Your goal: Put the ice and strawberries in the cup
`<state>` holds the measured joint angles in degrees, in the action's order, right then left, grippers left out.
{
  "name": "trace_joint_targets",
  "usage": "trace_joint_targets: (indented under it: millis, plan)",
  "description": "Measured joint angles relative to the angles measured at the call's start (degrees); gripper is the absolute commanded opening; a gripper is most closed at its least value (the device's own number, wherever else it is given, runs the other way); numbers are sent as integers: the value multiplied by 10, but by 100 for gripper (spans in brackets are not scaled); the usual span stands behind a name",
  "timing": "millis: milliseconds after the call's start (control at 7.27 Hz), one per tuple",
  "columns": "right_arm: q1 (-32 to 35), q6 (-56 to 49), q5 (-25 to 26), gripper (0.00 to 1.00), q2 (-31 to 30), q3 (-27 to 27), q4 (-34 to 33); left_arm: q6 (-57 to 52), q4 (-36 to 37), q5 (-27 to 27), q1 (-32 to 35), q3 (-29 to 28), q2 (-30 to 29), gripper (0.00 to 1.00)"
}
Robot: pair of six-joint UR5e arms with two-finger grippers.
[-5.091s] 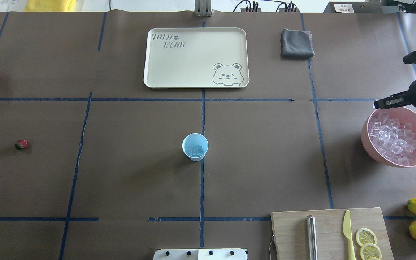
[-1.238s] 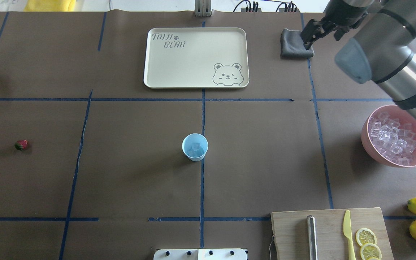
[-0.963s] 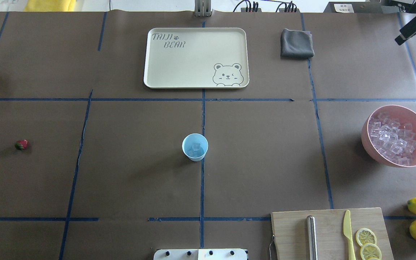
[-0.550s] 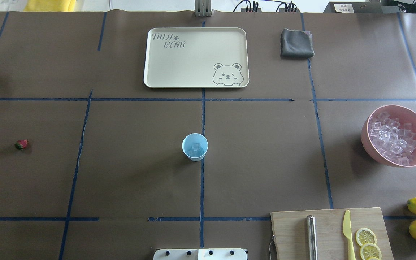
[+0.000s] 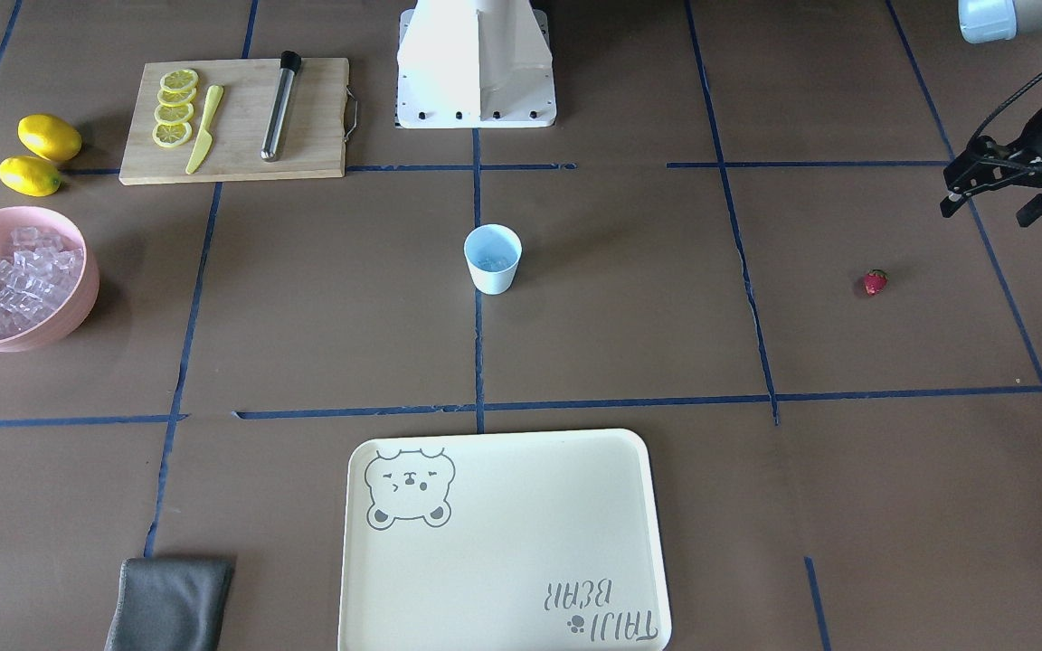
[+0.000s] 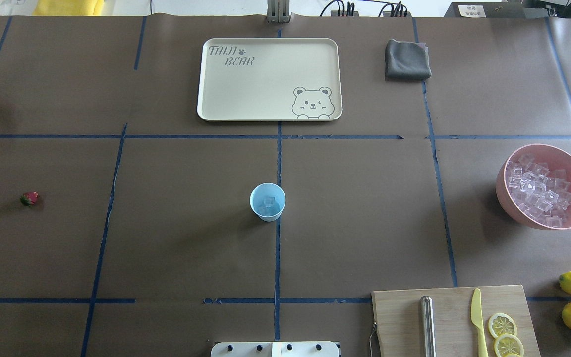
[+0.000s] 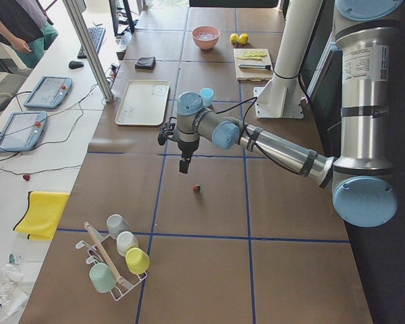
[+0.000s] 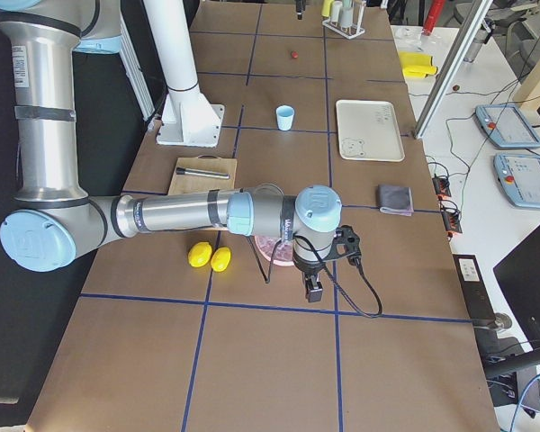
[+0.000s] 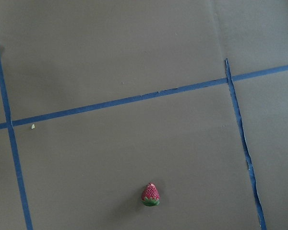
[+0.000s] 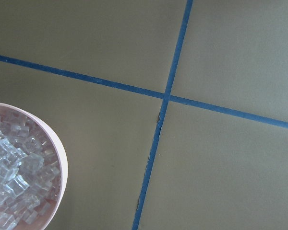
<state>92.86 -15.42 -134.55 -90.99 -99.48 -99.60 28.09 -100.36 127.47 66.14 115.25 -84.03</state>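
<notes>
Ice [image 6: 268,202] is in the cup [image 5: 492,258]. Strawberry [image 5: 875,282] lies well off to the cup's left. The left gripper [image 5: 985,210] hangs near it, even farther out, fingers spread. It's tiny and tapered, so an off-center pinch prob squirts it away. Right gripper [image 8: 313,290] — can't tell if spread or closed.

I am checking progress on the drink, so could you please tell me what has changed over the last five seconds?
The right claw left the rim of the pink bowl, swung past the grey cloth and out of the overhead view. The ice in the cup sits differently, one cube now on top. The strawberry, cup, bowl and tray have not moved.
</notes>
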Motion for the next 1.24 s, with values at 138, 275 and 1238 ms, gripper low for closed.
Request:
trace_joint_targets:
  millis: [138,275,1238]
  plan:
    - [0,-1,0,100,-2,0,0,41,-45,-22,-29,-6,17,100]
    - [0,-1,0,100,-4,0,0,70,-79,-41,-54,-18,24,100]
    - [0,0,0,100,-11,-5,0,155,-270,-92,-157,-182,3,92]
